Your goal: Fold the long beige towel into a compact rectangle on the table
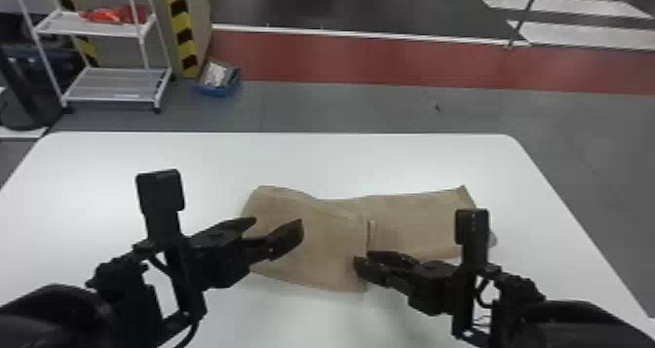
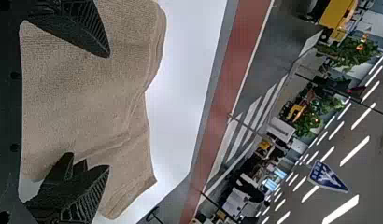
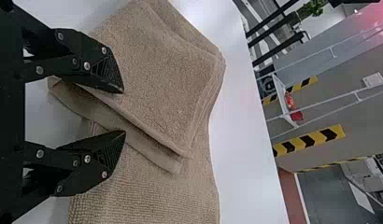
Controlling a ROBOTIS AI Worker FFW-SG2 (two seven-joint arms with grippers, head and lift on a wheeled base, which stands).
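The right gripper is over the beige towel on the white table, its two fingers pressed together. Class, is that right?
Not quite: the right wrist view shows the right gripper with its fingers apart, over the beige towel on the white table.

Can't read any txt, label, brand or no. See yel./blk warning stripes on pillar, upper L of head-view frame. In L wrist view, see blue sign w/ white marks, nr ceiling lights; can't make out wording.
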